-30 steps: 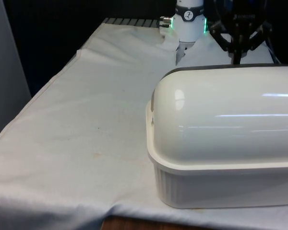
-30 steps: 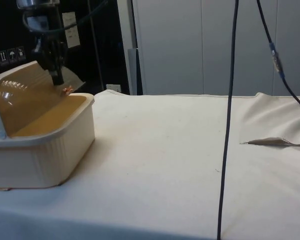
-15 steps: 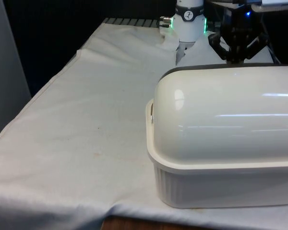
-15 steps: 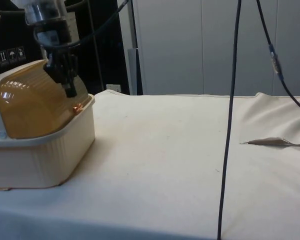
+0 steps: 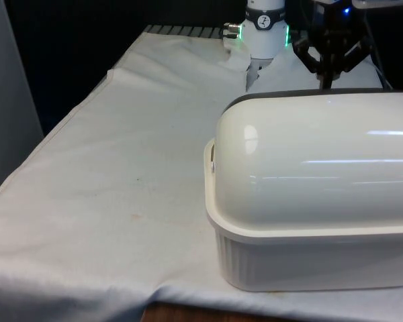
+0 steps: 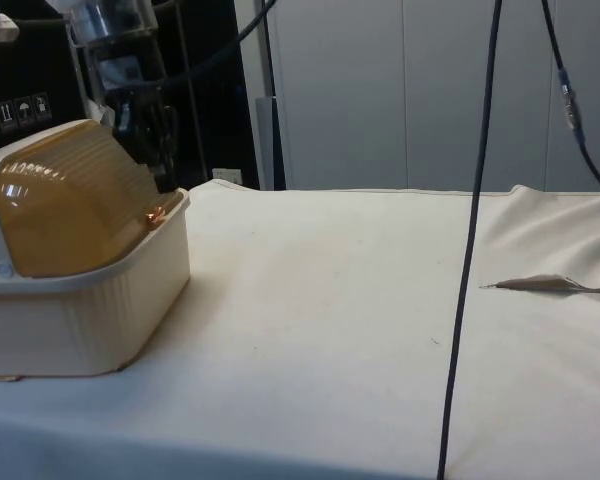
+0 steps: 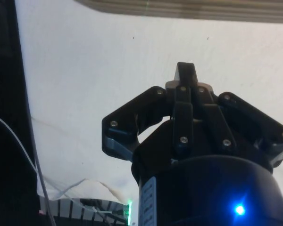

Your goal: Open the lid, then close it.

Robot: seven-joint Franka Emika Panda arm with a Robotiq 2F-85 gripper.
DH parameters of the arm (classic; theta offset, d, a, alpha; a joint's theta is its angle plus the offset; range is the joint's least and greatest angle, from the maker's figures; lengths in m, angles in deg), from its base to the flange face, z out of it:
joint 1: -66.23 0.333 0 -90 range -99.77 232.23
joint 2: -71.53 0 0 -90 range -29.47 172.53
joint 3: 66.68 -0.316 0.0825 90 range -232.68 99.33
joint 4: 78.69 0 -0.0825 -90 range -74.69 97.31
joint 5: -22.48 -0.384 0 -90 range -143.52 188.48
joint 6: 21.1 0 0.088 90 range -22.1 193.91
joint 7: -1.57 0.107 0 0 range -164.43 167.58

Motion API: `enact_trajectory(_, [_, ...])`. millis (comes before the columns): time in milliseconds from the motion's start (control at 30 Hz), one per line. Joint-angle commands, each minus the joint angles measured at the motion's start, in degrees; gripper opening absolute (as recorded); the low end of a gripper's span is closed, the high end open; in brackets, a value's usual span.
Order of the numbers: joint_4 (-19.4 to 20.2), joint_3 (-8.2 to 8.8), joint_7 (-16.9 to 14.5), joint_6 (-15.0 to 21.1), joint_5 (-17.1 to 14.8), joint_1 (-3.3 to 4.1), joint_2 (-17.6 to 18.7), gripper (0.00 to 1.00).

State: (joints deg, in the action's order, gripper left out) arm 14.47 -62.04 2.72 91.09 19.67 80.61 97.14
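A cream bread box (image 5: pixel 309 261) stands at the front view's right, its back to that camera. Its amber roll-top lid (image 6: pixel 70 210) is pulled down to the front rim of the ribbed base (image 6: pixel 90 320), with a small copper handle (image 6: pixel 155 213) resting at the rim. My black gripper (image 6: pixel 165 178) hangs just above that handle, clear of the lid. From the front, the gripper (image 5: pixel 324 80) points down behind the white dome (image 5: pixel 309 168). In the wrist view the gripper (image 7: pixel 185 70) is shut on nothing over the white cloth (image 7: pixel 85 70).
A black cable (image 6: pixel 470 250) hangs down across the side view. The cloth has a raised fold (image 6: pixel 550 285) beyond it. The robot's base (image 5: pixel 264 33) stands well behind the box. Bare cloth (image 5: pixel 121 168) stretches over the front view's left.
The lid has rolled from open to fully down over the box. My gripper followed its edge down and forward, then lifted slightly off the handle.
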Motion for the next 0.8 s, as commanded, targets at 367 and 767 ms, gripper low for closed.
enact_trajectory(367, [6.8, 0.11, -1.5, 2.7, 0.7, -0.11, -4.4, 0.0])
enact_trajectory(767, [13.3, 0.52, -3.9, 6.0, 1.4, -0.17, -8.8, 0.0])
